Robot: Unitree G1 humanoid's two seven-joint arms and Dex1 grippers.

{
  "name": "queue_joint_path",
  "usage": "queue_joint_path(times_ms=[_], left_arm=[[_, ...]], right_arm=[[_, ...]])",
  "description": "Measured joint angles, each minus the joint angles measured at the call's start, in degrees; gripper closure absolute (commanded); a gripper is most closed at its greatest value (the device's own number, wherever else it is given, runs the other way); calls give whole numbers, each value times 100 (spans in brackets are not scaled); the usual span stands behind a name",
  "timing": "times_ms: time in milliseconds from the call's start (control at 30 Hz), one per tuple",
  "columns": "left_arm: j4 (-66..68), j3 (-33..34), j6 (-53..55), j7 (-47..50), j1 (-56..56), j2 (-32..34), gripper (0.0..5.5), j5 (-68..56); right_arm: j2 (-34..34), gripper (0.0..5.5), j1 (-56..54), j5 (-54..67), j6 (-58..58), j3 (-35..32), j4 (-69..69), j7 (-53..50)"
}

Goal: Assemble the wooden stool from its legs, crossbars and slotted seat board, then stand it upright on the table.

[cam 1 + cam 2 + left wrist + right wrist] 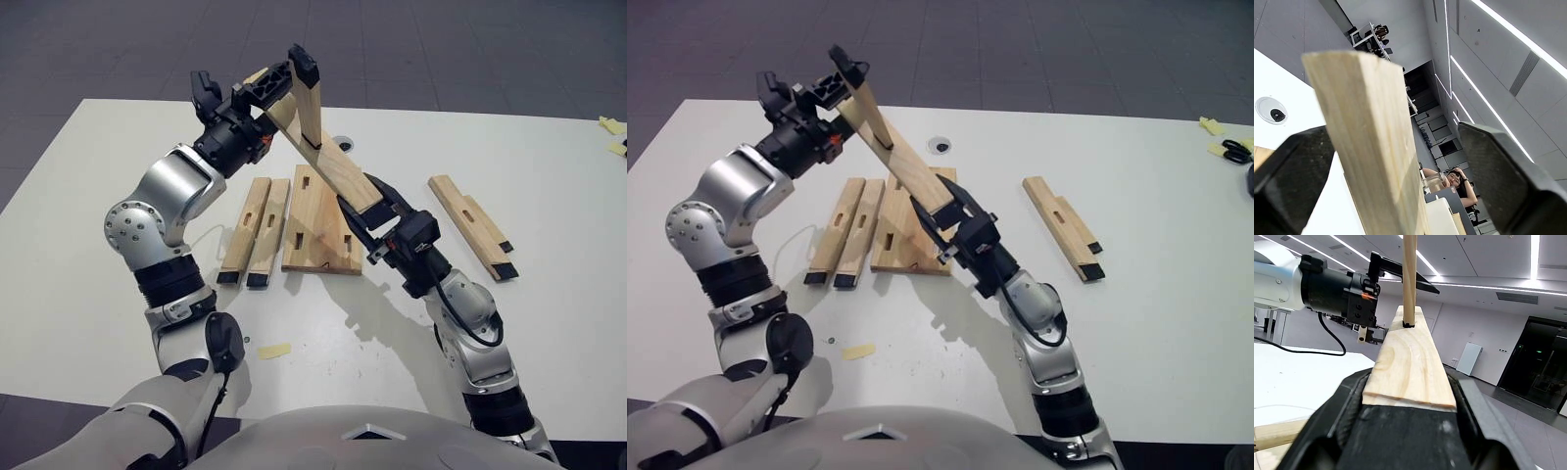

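- The right gripper is clamping tight on the lower end of a slotted leg and holding it up off the desk.
- The leg's long axis is running on a diagonal, climbing from the right gripper up and away toward the robot's left, where the left gripper is waiting.
- A crossbar is standing in the leg's slot, roughly square to the leg, with its free end pointing up.
- The left gripper is straddling the leg's upper end with its fingers spread wide. One finger is sitting just beside the wood, while the other is standing clearly apart, so it is not gripping.
- The key relation is that the leg's upper end is lying right between the left fingers, and the left arm is by far the nearer one. By my reading, the next move calls for the left gripper to close on that end of the leg, with the right gripper bracing.
- There is a risk of the joint racking if that grip is closing off-axis.
- The seat board is lying flat under the raised leg, and its slots are looking unfilled.
- Two loose legs are lying side by side at its left.
- A pair of pieces, one of them slotted, is lying well apart at its right.
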Motion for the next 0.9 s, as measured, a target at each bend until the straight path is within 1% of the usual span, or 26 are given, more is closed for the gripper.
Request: queue_joint_path(times_ms=[200, 267, 500, 733, 767, 833, 900], left_arm=[[100, -457, -57, 112, 51, 21, 265, -250], [128, -501, -129, 117, 29, 47, 299, -304], [118, -545, -369, 127, -272, 467, 411, -663], [-37, -881, -418, 90, -286, 722, 418, -749], [-71, -926, -435, 35, -307, 780, 421, -749], [-147, -1016, -455, -78, -370, 857, 436, -709], [-262, -1147, -548, -213, -369, 866, 446, -368]], right_arm=[[-24, 343, 153, -23, -1, -18, -19, -30], [-32, 343, 166, -25, -1, -45, -39, -39], [-93, 344, 245, -37, 34, -80, -127, -49], [-103, 344, 314, 52, 74, -94, -192, -43], [-103, 307, 314, 64, 86, -103, -206, -43], [-105, 282, 309, 75, 192, -128, -242, -53], [-106, 246, 305, 104, 423, -163, -245, -77]])
